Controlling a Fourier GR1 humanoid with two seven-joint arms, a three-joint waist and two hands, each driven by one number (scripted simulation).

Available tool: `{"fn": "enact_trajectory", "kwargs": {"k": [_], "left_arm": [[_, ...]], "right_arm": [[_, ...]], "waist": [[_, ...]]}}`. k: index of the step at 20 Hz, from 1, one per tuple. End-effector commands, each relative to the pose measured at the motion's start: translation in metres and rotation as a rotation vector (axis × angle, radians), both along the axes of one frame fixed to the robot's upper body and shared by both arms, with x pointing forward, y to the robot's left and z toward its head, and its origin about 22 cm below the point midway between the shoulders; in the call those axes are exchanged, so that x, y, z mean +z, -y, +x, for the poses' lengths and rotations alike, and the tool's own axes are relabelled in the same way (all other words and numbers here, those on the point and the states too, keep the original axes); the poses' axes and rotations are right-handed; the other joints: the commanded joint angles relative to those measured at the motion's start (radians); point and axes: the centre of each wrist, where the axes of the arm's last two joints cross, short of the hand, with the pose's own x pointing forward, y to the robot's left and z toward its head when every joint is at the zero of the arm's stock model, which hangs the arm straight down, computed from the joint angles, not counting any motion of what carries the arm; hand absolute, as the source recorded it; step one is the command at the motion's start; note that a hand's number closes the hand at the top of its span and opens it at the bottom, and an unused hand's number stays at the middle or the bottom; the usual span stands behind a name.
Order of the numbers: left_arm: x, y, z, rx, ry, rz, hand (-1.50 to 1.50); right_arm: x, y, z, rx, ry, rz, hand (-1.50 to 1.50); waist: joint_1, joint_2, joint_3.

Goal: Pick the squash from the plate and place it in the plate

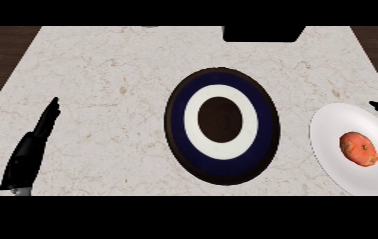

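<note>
An orange squash [359, 149] is lying on a white plate [332, 153] at the right of a dark blue plate [221, 85], whose white ring and dark centre are holding nothing. Both plates are sitting on a pale marble counter [111, 73]. Well to the left of the blue plate, the robot's left hand [33, 140] is resting with fingers straight, holding nothing. A black object [263, 33] is sitting beyond the blue plate.
</note>
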Motion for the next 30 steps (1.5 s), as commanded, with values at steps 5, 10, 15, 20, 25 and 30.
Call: {"fn": "enact_trajectory", "kwargs": {"k": [5, 10, 15, 20, 25, 30], "left_arm": [[0.003, 0.006, 0.006, 0.008, -0.002, 0.004, 0.0], [0.001, -0.006, 0.002, 0.009, 0.02, -0.006, 0.0], [0.008, -0.002, -0.002, 0.009, -0.003, 0.003, 0.0], [-0.004, 0.008, -0.001, 0.008, -0.005, -0.006, 0.0], [-0.014, 0.001, -0.01, 0.01, -0.001, 0.01, 0.0], [0.001, -0.008, -0.016, 0.016, -0.005, 0.022, 0.0]], "right_arm": [[-0.033, -0.021, 0.01, 0.141, -0.097, 0.068, -1.5], [-0.046, -0.014, 0.006, 0.126, -0.115, 0.035, -1.5], [-0.047, -0.007, 0.012, 0.114, -0.094, 0.067, -1.5], [-0.062, -0.023, 0.017, 0.165, -0.114, 0.05, -1.5], [-0.064, -0.022, 0.015, 0.152, -0.053, 0.135, 1.5], [-0.092, -0.019, -0.011, 0.037, -0.007, 0.031, 1.5]], "waist": [[-0.005, -0.001, -0.001], [-0.004, -0.001, -0.001], [0.005, 0.001, 0.001], [-0.004, 0.0, 0.0], [-0.008, -0.002, -0.001], [-0.011, -0.004, -0.001]]}}
